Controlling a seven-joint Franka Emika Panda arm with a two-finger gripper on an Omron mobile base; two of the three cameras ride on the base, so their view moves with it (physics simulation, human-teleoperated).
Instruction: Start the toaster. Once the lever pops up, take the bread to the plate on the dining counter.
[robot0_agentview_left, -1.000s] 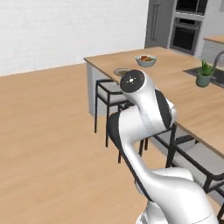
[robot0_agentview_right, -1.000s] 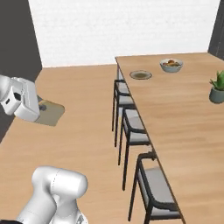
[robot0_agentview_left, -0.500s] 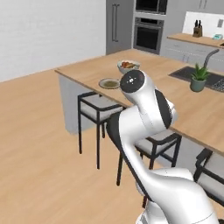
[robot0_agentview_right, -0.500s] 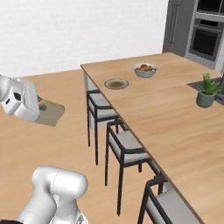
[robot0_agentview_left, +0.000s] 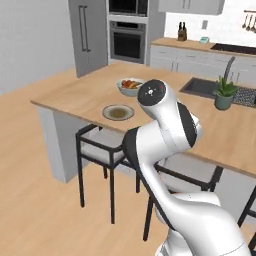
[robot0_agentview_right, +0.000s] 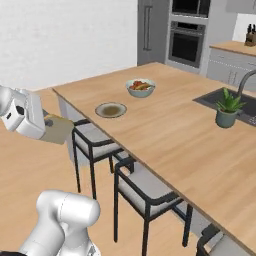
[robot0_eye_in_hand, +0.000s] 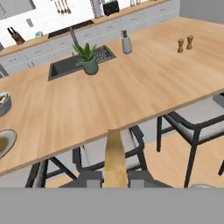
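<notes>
The bread (robot0_agentview_right: 57, 129) is held pinched edge-on between the closed fingers of the gripper (robot0_eye_in_hand: 115, 177), off the near edge of the dining counter (robot0_agentview_right: 165, 130), above the stools (robot0_agentview_right: 92, 137) and apart from the plate (robot0_agentview_right: 110, 110) beside the fruit bowl (robot0_agentview_right: 140, 87).

No legible text or labels.
</notes>
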